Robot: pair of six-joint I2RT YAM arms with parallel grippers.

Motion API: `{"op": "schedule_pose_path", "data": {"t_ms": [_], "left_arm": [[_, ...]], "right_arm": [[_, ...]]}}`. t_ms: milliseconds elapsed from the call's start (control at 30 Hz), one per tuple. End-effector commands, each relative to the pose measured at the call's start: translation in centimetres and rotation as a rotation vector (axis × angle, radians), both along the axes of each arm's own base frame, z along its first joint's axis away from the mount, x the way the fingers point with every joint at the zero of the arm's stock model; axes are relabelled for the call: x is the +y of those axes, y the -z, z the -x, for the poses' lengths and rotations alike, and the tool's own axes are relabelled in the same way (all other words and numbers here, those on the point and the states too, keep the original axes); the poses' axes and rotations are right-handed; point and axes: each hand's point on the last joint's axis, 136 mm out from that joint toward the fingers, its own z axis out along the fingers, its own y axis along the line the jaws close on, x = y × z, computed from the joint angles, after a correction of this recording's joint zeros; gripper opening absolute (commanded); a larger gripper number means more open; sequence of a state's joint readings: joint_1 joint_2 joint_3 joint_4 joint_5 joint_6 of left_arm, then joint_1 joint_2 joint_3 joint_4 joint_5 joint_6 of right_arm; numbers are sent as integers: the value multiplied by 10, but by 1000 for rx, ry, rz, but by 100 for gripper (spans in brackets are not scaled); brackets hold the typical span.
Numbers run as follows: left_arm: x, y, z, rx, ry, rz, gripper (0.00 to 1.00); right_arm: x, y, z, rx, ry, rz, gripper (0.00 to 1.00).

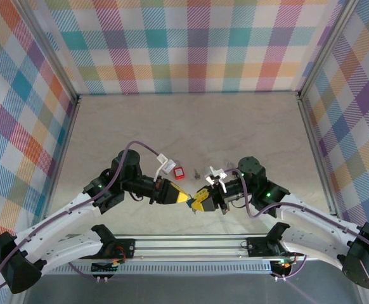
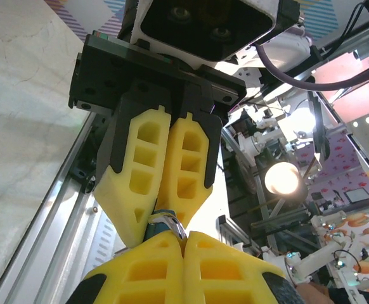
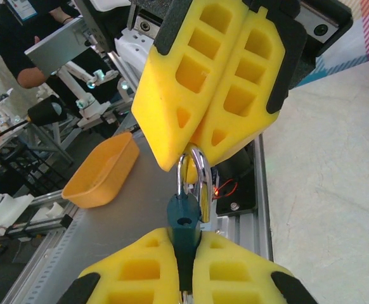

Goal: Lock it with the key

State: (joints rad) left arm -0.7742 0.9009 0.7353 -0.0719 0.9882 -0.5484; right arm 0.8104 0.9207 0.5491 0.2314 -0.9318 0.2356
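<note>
Beige marbled counter (image 1: 191,126) carries the two arms, which meet high up near its front edge. The left end effector (image 1: 184,197), padded in yellow, is clamped together on the steel shackle (image 3: 194,174) of a teal padlock (image 3: 183,221). The right end effector (image 3: 184,244) is pinched tight on the padlock's body, so the lock is held between them. Behind them, a small red item (image 1: 179,171) lies on the counter, with a tiny grey piece (image 1: 197,171) near it that is too small to identify.

Top camera: high, at near side, looking down over whole table (image 1: 191,126). 2 wrist cameras: very close, facing each other; both share the padlock (image 3: 186,221) between them. Top view catches it too, small.
</note>
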Motion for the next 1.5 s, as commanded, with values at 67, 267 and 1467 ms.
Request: {"op": "schedule_pose_path", "data": {"t_ms": [67, 267, 1467], "left_arm": [[5, -32, 20, -50, 108, 118, 0], [11, -42, 23, -69, 97, 157, 0], [7, -44, 28, 55, 214, 194, 22]], "right_arm": [[4, 0, -15, -13, 54, 1, 0], [4, 6, -17, -12, 66, 7, 0], [9, 12, -32, -2, 79, 69, 0]]}}
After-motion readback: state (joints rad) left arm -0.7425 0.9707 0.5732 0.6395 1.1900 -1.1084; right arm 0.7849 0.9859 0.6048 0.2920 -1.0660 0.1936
